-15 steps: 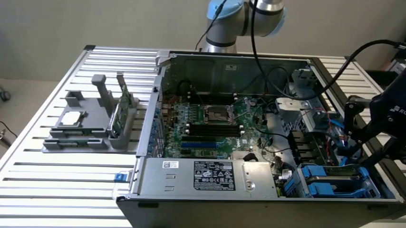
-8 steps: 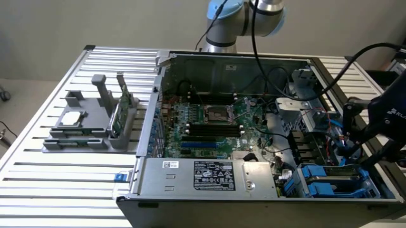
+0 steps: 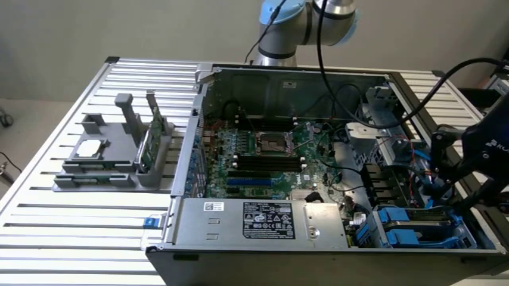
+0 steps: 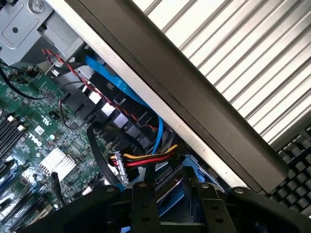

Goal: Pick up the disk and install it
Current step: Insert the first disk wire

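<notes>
My gripper (image 3: 457, 199) hangs low over the front corner of the open computer case, at the exterior view's right, right above the blue drive bay (image 3: 406, 231). In the wrist view its two black fingers (image 4: 145, 204) stand on either side of a blue-framed slab, the disk (image 4: 178, 193), and hang above it. The gripper (image 4: 177, 206) is partly open above the disk. The disk sits just inside the case wall, at the mouth of the bay, and most of its body is hidden under the fingers.
A red, yellow and black power cable (image 4: 146, 159) and a blue data cable (image 4: 121, 87) run close beside the disk. The dark case wall (image 4: 194, 97) borders it. The power supply (image 3: 266, 220) and motherboard (image 3: 263, 155) fill the case. A grey fixture (image 3: 111, 161) holds a chip and a green card.
</notes>
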Controlling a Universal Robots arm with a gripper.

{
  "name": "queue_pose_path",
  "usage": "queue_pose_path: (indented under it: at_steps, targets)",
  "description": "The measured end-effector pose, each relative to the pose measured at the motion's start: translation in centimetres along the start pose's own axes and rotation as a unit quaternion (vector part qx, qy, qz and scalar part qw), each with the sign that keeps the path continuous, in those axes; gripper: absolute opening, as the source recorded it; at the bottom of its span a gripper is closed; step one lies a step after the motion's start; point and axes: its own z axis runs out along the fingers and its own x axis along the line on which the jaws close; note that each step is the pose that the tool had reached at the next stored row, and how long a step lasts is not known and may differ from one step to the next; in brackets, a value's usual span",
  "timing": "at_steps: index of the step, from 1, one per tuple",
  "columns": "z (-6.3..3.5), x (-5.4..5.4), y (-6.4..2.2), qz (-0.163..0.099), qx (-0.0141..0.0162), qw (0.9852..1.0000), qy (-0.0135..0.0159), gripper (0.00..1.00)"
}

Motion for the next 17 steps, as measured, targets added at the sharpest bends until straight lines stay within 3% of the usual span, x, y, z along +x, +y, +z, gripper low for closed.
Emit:
queue_pose_path:
  at_steps: [11,13,14,17]
  targets:
    - [0.31,-0.14,0.16,0.013,-0.0012,0.9999,0.0075,0.37]
    - [0.31,-0.22,0.24,0.013,-0.0010,0.9999,0.0085,0.35]
    - [0.31,-0.26,0.29,0.013,-0.0008,0.9999,0.0090,0.27]
    - [0.29,-0.51,0.55,0.013,-0.0001,0.9999,0.0107,0.27]
